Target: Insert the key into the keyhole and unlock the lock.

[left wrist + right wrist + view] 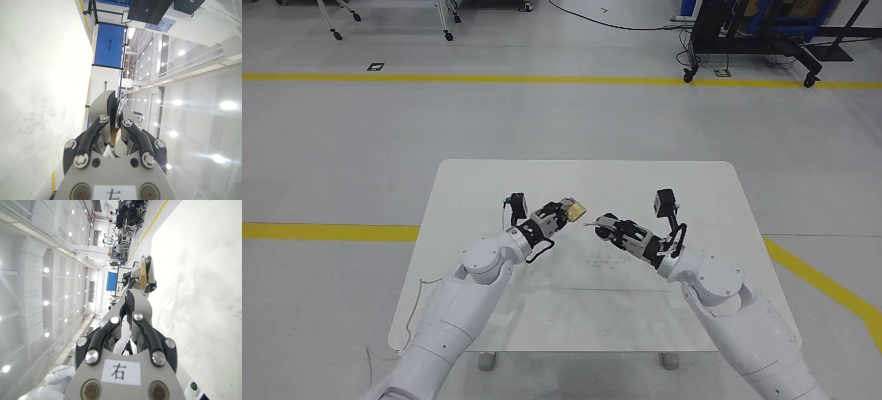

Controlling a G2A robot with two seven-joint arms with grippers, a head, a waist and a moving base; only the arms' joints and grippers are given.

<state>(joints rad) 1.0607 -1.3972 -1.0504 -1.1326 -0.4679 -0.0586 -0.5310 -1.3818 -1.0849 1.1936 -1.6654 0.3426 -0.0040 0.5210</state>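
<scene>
Left end effector (117,108): fingers clamped on the brass padlock (115,135), steel shackle showing between them. Right end effector (130,303): fingers pinched together. A thin sliver sticks out of its tip in the top view, judged to be the key (591,226), though it is too small to confirm. Both are held above the bench (662,185) at centre frame in the top view, the padlock just left of centre with its keyhole end facing the right arm. A small gap separates the tips. Pickup appears done; aligning, inserting and turning remain.
</scene>
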